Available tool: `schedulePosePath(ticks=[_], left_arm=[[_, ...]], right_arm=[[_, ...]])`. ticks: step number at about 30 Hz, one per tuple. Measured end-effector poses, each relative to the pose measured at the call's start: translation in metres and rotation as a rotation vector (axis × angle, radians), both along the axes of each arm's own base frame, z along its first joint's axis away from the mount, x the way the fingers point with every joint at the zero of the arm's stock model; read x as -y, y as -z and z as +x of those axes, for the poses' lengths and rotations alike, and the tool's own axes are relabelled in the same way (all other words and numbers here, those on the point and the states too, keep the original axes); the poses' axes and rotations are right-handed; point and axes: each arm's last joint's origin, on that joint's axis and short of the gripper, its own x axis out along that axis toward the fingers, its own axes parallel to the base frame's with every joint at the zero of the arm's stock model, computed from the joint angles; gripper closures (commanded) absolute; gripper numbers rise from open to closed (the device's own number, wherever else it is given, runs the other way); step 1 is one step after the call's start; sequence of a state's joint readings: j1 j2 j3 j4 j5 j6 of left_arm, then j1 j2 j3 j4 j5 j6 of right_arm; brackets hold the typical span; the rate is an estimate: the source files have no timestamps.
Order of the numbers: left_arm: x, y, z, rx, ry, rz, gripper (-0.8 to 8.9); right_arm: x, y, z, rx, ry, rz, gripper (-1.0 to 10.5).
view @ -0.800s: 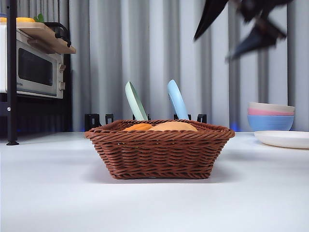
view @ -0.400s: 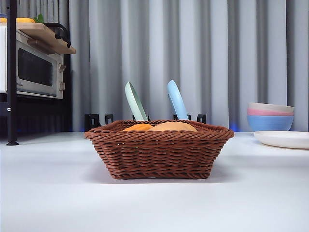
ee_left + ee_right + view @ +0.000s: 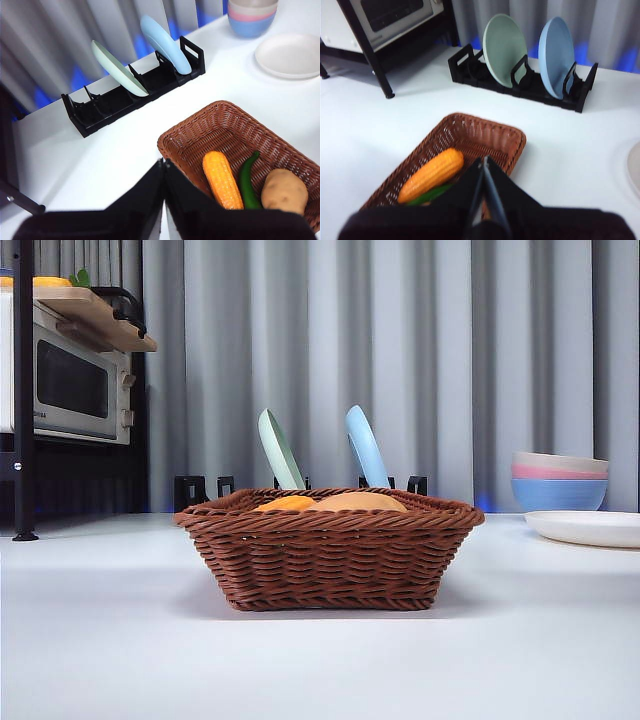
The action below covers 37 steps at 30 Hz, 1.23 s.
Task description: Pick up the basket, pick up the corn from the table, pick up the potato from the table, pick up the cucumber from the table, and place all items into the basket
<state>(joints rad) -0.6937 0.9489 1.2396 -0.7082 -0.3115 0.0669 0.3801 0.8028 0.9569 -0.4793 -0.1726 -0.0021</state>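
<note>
The brown wicker basket (image 3: 330, 565) stands on the white table (image 3: 110, 640). Over its rim only the tops of the orange corn (image 3: 287, 504) and the tan potato (image 3: 357, 502) show in the front view. From above, in the left wrist view, the corn (image 3: 221, 179), the dark green cucumber (image 3: 247, 179) and the potato (image 3: 284, 191) lie side by side inside the basket (image 3: 210, 127). My left gripper (image 3: 163, 162) hangs shut and empty above the table beside the basket. The right gripper (image 3: 483, 161) is shut and empty above the basket (image 3: 480, 137).
Behind the basket a black rack (image 3: 125, 100) holds a green plate (image 3: 279, 450) and a blue plate (image 3: 366, 447). Stacked bowls (image 3: 560, 480) and a white plate (image 3: 585, 527) sit at the right. A microwave (image 3: 70, 385) stands on a shelf at the left.
The dark arm that hung at the top right of the front view a second ago has risen out of that view. The basket and vegetables have not moved.
</note>
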Motion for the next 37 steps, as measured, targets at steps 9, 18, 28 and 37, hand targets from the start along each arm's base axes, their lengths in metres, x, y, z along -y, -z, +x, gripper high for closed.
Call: schedulePosePath(ticks=[9,18,28,37], left_arm=[[-0.032,0.097,-0.038,-0.027,-0.011,-0.009,8.22],[-0.039,0.102,-0.046,-0.082,-0.024,0.036,8.17],[-0.037,0.105,-0.044,-0.110,-0.018,0.055,8.16],[-0.060,0.098,-0.056,0.010,-0.072,-0.084,8.16]], right_arm=[[0.010,0.050,-0.025,0.054,0.015,0.003,9.6],[0.010,0.057,-0.023,-0.005,0.026,0.016,9.5],[0.010,0.057,-0.023,-0.011,0.028,0.018,9.5],[0.010,0.058,-0.023,-0.014,0.028,0.018,9.5]])
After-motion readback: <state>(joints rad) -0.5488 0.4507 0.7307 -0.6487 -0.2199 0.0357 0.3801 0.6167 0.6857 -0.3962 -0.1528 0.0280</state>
